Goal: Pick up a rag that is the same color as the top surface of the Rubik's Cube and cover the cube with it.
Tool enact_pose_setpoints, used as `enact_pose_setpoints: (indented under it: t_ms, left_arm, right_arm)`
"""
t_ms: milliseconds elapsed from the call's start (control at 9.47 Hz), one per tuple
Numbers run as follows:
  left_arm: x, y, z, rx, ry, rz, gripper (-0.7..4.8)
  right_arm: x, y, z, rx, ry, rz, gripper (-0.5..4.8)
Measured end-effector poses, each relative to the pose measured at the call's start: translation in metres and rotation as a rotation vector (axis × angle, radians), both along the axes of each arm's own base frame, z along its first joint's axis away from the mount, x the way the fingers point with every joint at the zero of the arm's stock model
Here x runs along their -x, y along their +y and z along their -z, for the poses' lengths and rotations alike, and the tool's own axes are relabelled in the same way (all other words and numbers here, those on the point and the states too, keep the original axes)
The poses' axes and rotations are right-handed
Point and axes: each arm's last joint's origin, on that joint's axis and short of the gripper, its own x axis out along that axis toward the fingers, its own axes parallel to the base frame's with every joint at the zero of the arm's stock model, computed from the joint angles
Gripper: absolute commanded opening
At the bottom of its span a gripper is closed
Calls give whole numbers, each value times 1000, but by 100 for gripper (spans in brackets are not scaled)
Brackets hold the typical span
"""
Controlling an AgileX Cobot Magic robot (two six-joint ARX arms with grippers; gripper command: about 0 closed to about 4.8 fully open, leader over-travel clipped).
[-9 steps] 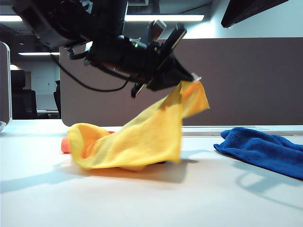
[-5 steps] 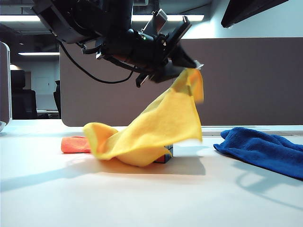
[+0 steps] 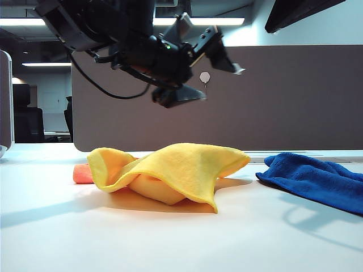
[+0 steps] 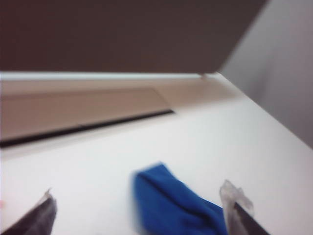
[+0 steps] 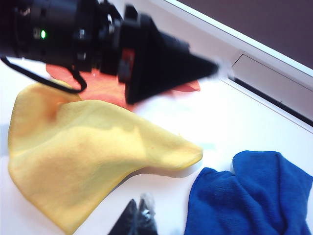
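Observation:
The yellow rag (image 3: 176, 170) lies crumpled in a mound on the white table, free of any gripper; the right wrist view shows the rag (image 5: 83, 161) draped in folds. The Rubik's Cube is hidden, and nothing of it shows from under the rag. My left gripper (image 3: 207, 76) hangs well above the rag, jaws wide open and empty; its wrist view shows the left gripper (image 4: 139, 208) with only table and blue cloth between the fingertips. My right gripper (image 5: 142, 208) hovers high above the table with its tips together, holding nothing.
A blue terry cloth (image 3: 317, 178) lies to the right of the rag, and it appears as the blue cloth (image 5: 249, 196) beside my right gripper. A small orange-red lump (image 3: 82, 174) sits behind the rag's left end. A brown partition (image 3: 283, 96) closes off the table's back.
My left gripper opened and let go of the rag's corner. The rag dropped and settled over the spot where the cube's lower edge showed half a second ago. The gripper stayed high.

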Motion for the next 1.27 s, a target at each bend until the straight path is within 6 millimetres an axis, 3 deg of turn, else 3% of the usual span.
enact_pose_setpoints:
  t_ms: [106,211,317,422,633,739,845,950,1161,1267]
  left_arm:
    - [-9,19,-7,-5,-21,-74,479]
    - [-12,25,-12,0,-29,-94,426]
    - [-18,48,-26,-1,-52,-149,330]
    - [-18,83,-55,-33,-130,-224,330]
    - [-14,108,-72,-68,-152,-278,330]
    - [-11,119,-79,-81,-145,-302,-4]
    - [9,164,-101,-221,-99,-389,-6]
    - [21,171,-107,-311,-109,-380,-5]
    - [46,181,-118,-462,-81,-453,-6]
    - [50,182,-118,-486,-70,-465,-5]
  right_arm:
    - [-2,-1,-3,0,-46,53,-5]
    - [-3,-1,-5,-3,-67,72,-5]
    - [-8,-4,-10,-33,-108,111,-5]
    - [-14,-17,-19,-109,-171,197,-5]
    - [-19,-28,-24,-135,-210,253,-5]
    - [-20,-35,-27,-146,-226,275,-5]
    - [-16,-84,-40,-228,-342,324,-5]
    - [-4,-102,-38,-243,-389,333,-5]
    - [20,-106,-40,-269,-415,239,-5]
    - [24,-106,-42,-271,-428,237,-5]
